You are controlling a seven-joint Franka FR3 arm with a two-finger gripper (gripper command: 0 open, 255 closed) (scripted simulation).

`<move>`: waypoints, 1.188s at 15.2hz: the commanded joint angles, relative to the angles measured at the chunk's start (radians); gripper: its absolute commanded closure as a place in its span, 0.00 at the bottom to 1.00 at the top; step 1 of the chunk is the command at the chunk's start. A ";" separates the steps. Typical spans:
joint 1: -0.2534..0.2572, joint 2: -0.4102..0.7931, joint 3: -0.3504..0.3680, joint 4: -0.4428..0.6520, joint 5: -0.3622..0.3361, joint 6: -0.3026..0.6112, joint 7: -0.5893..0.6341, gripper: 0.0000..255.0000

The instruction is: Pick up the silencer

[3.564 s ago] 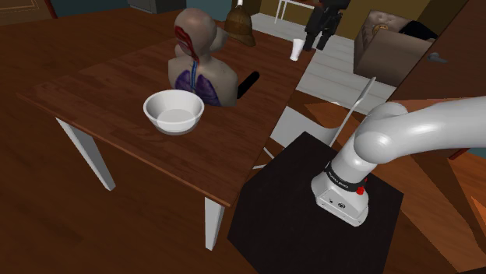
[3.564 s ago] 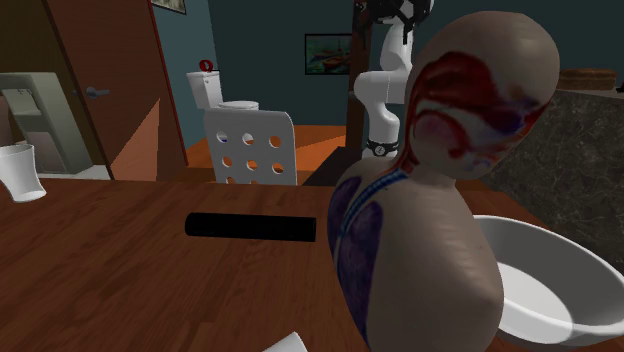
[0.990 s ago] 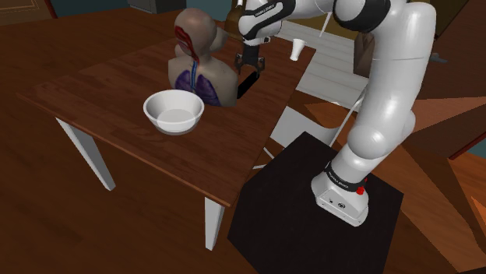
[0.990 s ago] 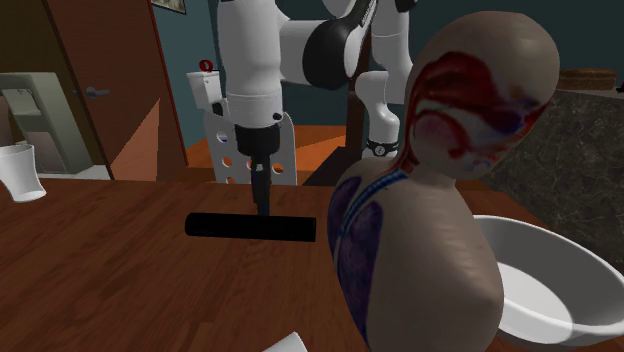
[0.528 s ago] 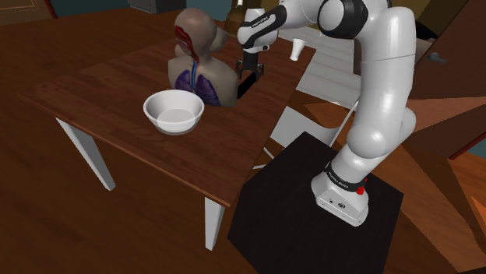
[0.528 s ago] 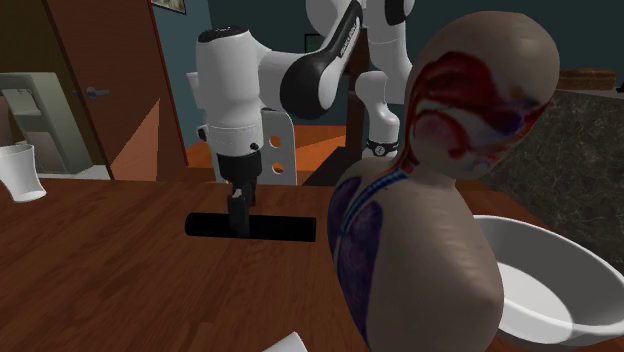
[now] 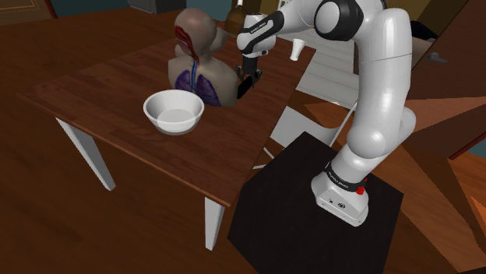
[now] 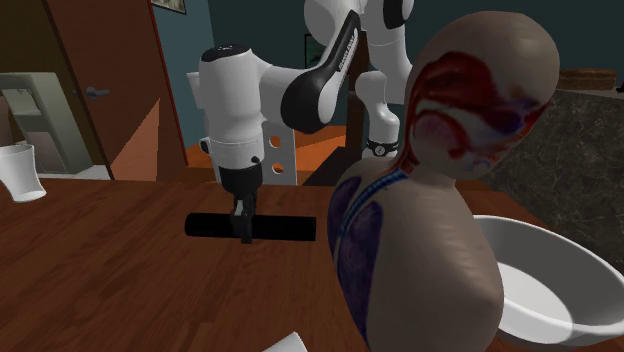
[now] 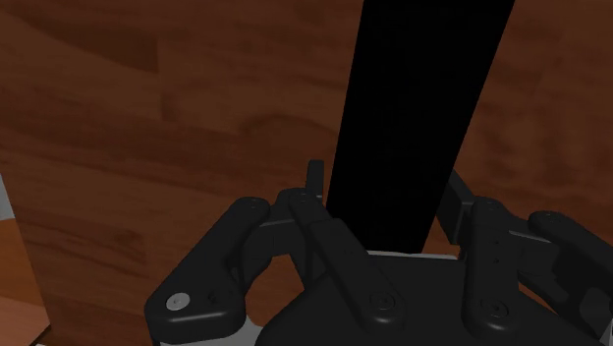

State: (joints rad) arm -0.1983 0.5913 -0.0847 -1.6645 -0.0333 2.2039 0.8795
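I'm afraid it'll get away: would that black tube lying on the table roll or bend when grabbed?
Probably it could roll: the silencer is a smooth round cylinder lying on its side on the table. It looks straight and rigid, so likely no bending.

Arm (image 7: 380,93): stands upright from its mount, folds at the top and reaches toward the shoulder view's upper left. Wrist (image 8: 232,100): white link turned vertical, pointing straight down. Gripper (image 8: 243,222): black, hanging plumb beneath the wrist at the arm's lowest point, not tilted.
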 commanded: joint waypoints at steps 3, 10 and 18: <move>0.000 0.001 0.000 -0.001 0.000 0.002 -0.001 1.00; 0.001 -0.022 -0.001 0.007 -0.001 -0.029 -0.002 1.00; 0.002 -0.076 -0.003 0.033 -0.003 -0.110 -0.005 1.00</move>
State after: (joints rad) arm -0.1973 0.5215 -0.0874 -1.6360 -0.0360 2.1050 0.8731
